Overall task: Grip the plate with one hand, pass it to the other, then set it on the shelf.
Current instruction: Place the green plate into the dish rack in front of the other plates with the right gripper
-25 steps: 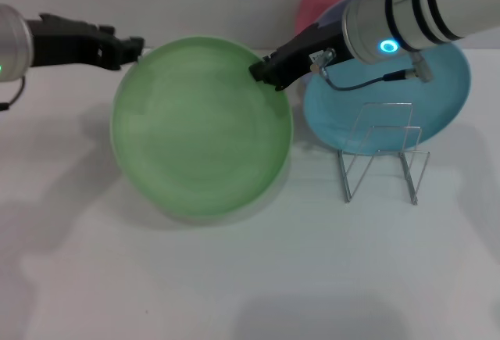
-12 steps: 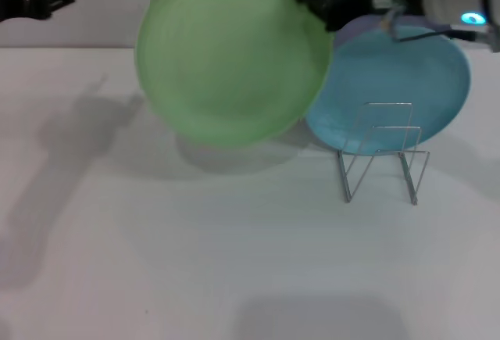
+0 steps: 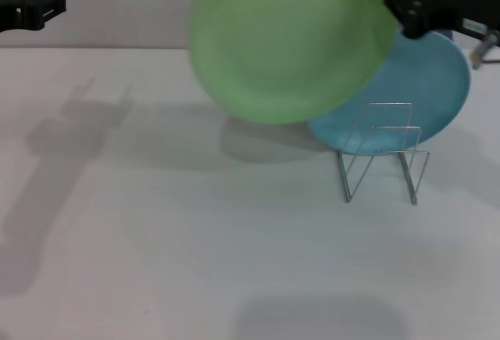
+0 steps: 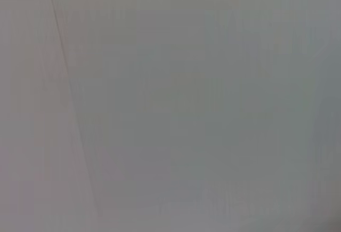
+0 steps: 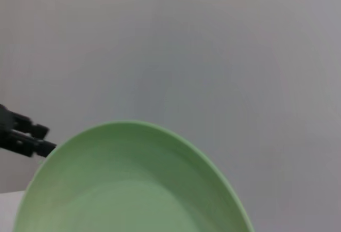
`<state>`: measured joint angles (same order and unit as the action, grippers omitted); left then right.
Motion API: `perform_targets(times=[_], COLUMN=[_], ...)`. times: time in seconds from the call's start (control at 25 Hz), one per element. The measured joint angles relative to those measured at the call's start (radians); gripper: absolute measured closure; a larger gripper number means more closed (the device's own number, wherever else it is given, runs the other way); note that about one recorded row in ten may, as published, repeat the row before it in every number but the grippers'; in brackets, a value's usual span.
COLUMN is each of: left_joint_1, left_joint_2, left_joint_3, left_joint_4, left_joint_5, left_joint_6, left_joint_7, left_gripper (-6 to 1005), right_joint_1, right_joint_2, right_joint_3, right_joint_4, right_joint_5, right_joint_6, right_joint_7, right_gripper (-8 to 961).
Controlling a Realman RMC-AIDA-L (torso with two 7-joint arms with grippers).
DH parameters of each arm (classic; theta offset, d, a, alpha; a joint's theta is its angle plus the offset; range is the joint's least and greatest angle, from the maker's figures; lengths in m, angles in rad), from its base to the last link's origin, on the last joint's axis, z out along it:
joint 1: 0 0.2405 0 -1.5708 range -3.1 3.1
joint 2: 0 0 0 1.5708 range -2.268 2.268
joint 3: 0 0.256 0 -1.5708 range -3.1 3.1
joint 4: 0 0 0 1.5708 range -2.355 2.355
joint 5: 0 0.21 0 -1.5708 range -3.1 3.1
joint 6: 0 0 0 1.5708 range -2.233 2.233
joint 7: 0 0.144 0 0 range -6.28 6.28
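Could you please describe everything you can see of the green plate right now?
The round, light green matte plastic plate with a shallow raised rim is lifted clear of the table, tilted with its face toward the head camera. The right gripper holds its rim. It overlaps the sky-blue plate in view, above the wire rack.

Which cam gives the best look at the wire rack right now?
Head view: the wire rack stands whole on the table, in front of the blue plate. Neither wrist view shows it.

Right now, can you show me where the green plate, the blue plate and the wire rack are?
green plate (image 3: 289, 39), head view, middle of its face.
blue plate (image 3: 430, 90), head view, bare right part.
wire rack (image 3: 383, 156), head view, its upright loops.
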<state>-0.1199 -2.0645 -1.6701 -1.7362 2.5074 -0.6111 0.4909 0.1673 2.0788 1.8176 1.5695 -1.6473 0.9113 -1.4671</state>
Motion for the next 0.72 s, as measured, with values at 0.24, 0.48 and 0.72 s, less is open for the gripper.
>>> perform_targets(times=[0.24,0.48,0.72], left_joint_1=[-0.010,-0.029,-0.031], left_joint_2=[0.000,0.000,0.000], left_joint_3=[0.001,-0.001,0.001], left_joint_4=[0.026,0.066,0.069], left_joint_5=[-0.001,-0.039,-0.039], left_joint_6=[0.008,0.015,0.015], left_joint_7=[-0.004,0.002,-0.003], left_gripper=[327,327,327], right_joint_1=[-0.050,-0.059,-0.062], right_joint_2=[0.001,0.000,0.002], right_joint_3=[0.057,0.115,0.146], right_joint_4=[-0.096,-0.124,-0.163], right_joint_5=[0.155,0.194,0.196], right_joint_6=[0.014,0.058,0.094], right_joint_7=[-0.147,-0.178,-0.189], right_gripper=[917,917,917])
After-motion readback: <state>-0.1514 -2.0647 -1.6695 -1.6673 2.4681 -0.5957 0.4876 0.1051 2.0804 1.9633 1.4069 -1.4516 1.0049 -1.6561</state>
